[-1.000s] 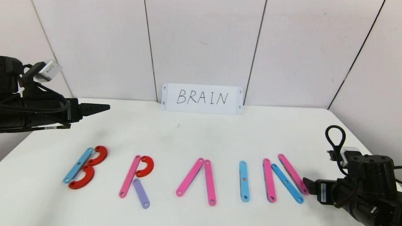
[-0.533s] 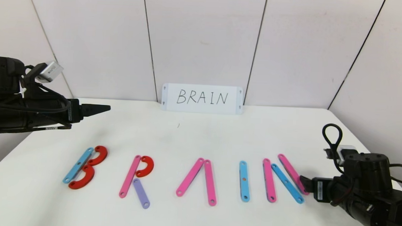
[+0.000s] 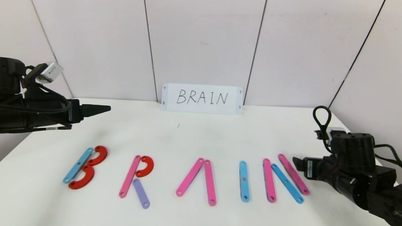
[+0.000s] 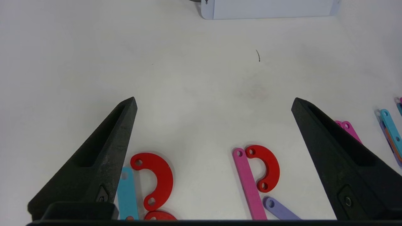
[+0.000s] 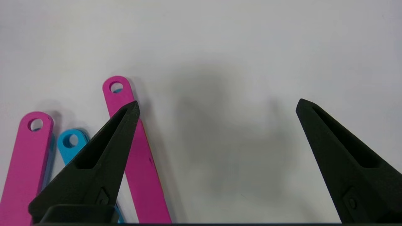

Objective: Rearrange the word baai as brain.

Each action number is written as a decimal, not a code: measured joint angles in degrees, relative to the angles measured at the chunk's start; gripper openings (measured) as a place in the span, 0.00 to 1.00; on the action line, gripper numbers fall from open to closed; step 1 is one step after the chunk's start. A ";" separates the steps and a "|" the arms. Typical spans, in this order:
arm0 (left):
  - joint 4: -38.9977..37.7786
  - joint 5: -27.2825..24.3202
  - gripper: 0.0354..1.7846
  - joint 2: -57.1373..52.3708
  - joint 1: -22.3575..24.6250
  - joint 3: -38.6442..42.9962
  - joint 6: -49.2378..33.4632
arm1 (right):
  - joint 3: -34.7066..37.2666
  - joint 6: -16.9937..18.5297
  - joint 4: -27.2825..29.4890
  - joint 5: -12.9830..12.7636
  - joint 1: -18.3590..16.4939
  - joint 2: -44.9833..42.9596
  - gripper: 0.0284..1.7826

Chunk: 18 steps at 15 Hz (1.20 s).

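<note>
The word lies along the table's front. Its B [image 3: 85, 167] is a blue strip with two red curves. The R [image 3: 137, 180] is pink, red and purple, the A [image 3: 198, 180] is two pink strips, and the I [image 3: 244, 180] is one blue strip. The N [image 3: 284, 177] is pink, blue and pink. My left gripper [image 3: 104, 108] hovers open behind the B, holding nothing; its wrist view shows the R's red curve [image 4: 267, 168]. My right gripper [image 3: 295, 162] hangs open and empty just right of the N, beside the N's outer pink strip [image 5: 141, 169].
A white card [image 3: 201, 98] with handwritten BRAIN leans on the back wall. The white table [image 3: 200, 136] ends close behind both arms, and panel walls close in the rear and right.
My right gripper has moved level from the near end of the N's outer pink strip toward its far end. The left arm and all letter pieces stay where they were.
</note>
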 joint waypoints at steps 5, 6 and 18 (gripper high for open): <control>0.02 0.00 0.97 0.17 0.00 -0.06 0.00 | -3.67 -0.15 0.05 0.00 0.28 4.52 0.97; 0.00 0.00 0.97 0.22 0.00 -0.06 0.00 | -4.06 -0.13 0.05 -0.02 0.63 5.30 0.97; -0.78 -0.01 0.97 0.50 0.10 0.16 0.06 | -5.22 -0.24 0.24 -0.61 2.35 5.94 0.97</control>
